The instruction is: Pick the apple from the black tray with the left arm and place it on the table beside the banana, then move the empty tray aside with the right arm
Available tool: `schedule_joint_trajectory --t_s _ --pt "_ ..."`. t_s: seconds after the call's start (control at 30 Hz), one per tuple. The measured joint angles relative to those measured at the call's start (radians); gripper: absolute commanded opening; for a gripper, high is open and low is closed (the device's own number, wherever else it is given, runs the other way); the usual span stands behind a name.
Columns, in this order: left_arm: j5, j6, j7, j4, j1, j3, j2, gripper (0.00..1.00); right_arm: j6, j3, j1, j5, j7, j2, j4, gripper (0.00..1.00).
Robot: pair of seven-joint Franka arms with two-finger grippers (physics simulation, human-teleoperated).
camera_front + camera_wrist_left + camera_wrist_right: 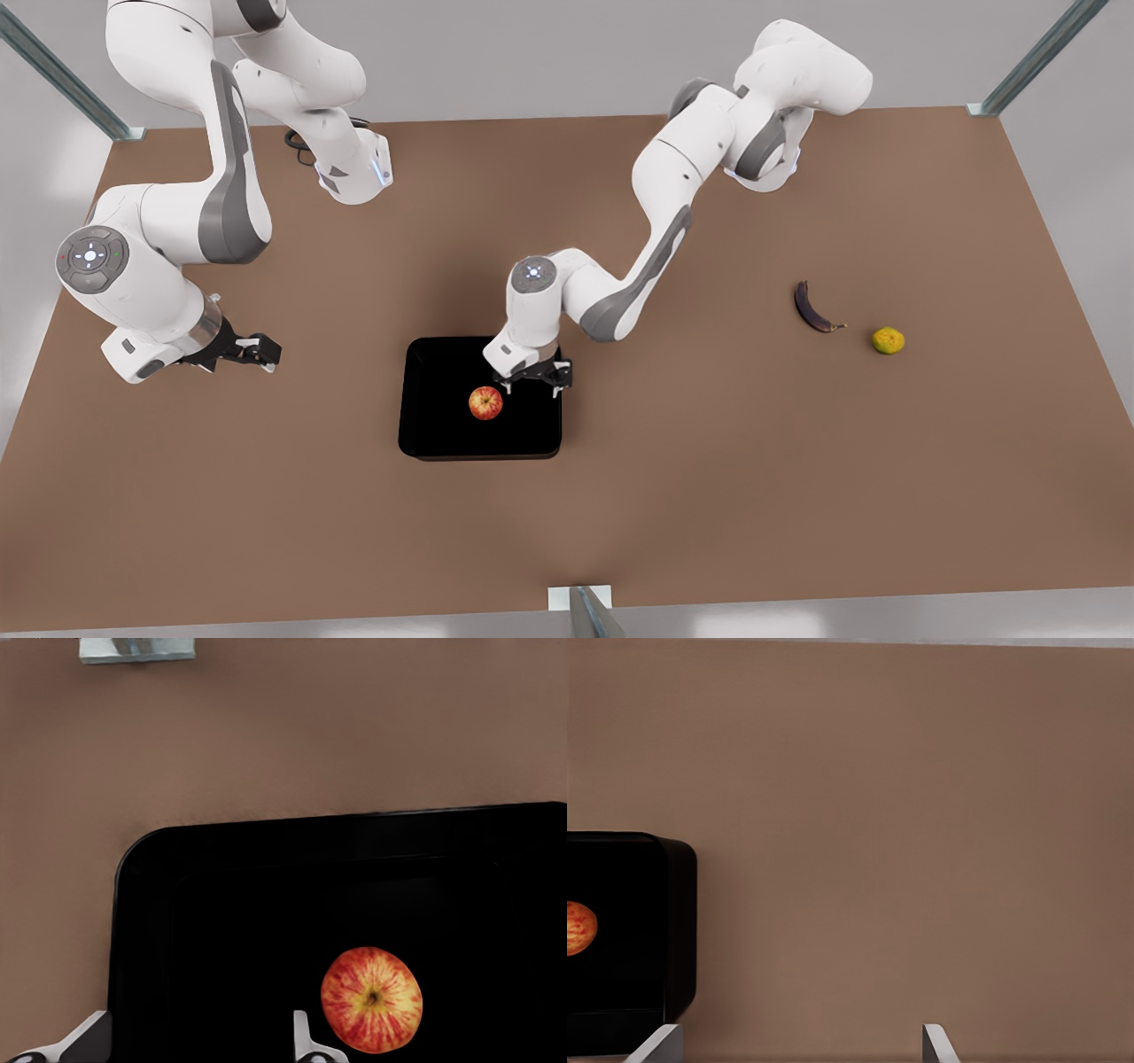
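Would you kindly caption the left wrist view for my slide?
Open left gripper hovering over the black tray, the apple just beside one fingertip.

one apple, one tray, one banana

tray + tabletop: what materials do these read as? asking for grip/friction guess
Black tray: glossy and uniformly black with a rounded molded rim, so probably plastic or lacquered; coated metal can't be ruled out. It looks slick.
Table: flat matte brown with no grain or sheen, reading like fibreboard or a painted surface. Probably higher friction than the tray, but that is only a guess from the look.
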Motion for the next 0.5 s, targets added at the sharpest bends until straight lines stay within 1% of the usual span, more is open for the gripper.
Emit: schedule_joint_trajectory --t_s 0.13,0.33,0.5 --pt "0.006 0.097 -0.096 0.066 -0.029 0.005 0.059 1.0 0.0 0.0 0.001 0.0 0.002 0.0 0.0 1.0" --pt "0.048 0.209 -0.201 0.077 -0.048 0.007 0.11 1.0 0.0 0.0 0.0 0.0 0.004 0.0 0.0 1.0" --pt "0.088 0.257 -0.254 0.077 -0.068 0.007 0.153 1.0 0.0 0.0 0.0 0.0 0.005 0.0 0.0 1.0"
